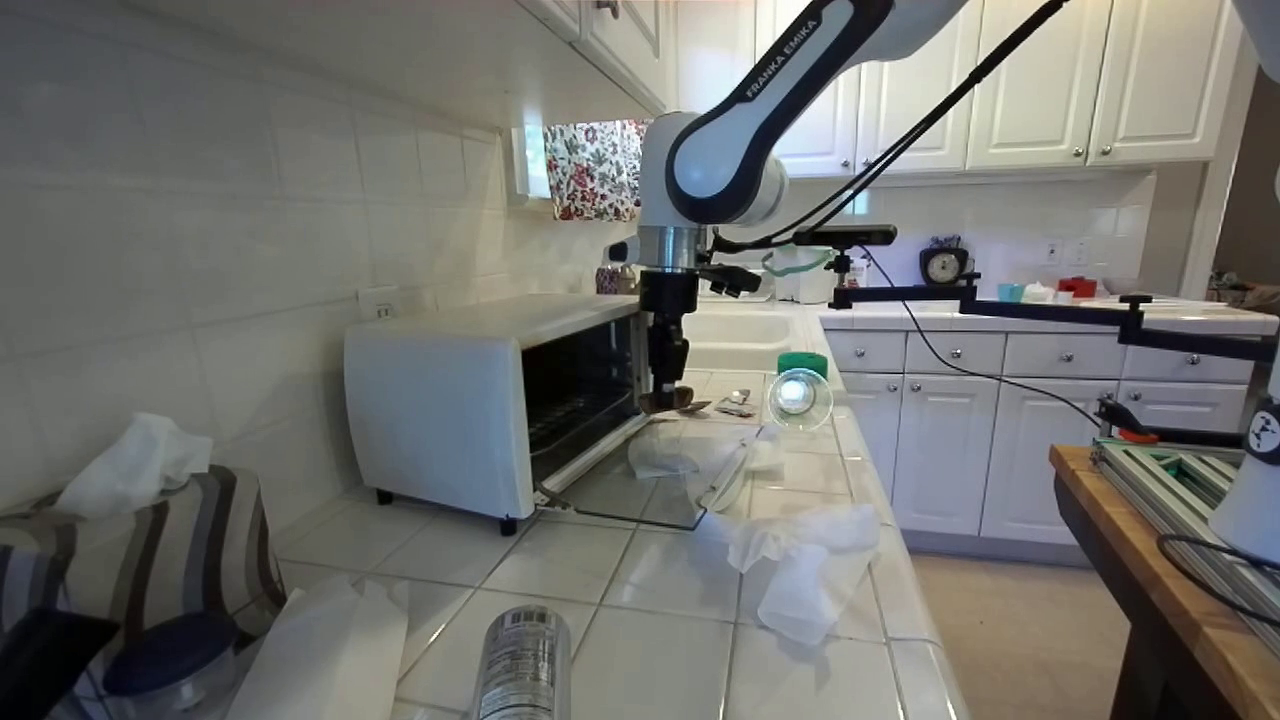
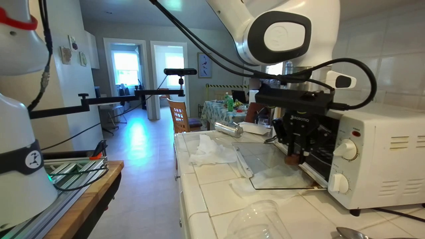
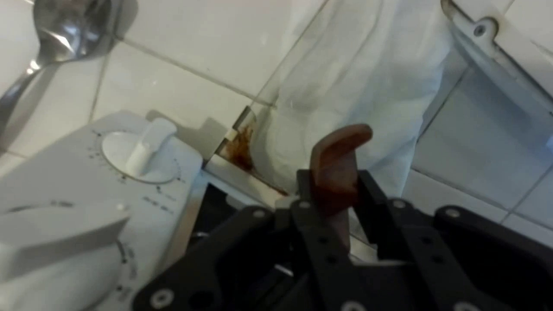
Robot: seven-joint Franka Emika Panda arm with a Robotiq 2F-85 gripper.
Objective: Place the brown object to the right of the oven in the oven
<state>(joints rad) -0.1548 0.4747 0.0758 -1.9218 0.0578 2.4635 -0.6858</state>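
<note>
The white oven (image 1: 430, 410) stands on the tiled counter with its glass door (image 2: 265, 156) lowered flat and its dark inside exposed. My gripper (image 3: 333, 177) points down just in front of that opening, above the door, in both exterior views. Pinched between its fingertips is the brown object (image 3: 335, 166), a small reddish-brown piece with a curved end sticking out past the tips. In an exterior view the brown object (image 2: 292, 160) hangs low near the oven's front sill; whether it touches the glass I cannot tell. The fingers cover part of it.
Crumpled white paper (image 1: 810, 575) lies beside the door, near the counter edge. A silver can (image 1: 523, 665) lies on its side. A clear cup (image 1: 800, 400) and a spoon (image 3: 71, 30) are on the counter past the oven's knob side. A tissue box (image 1: 190, 560) stands by the wall.
</note>
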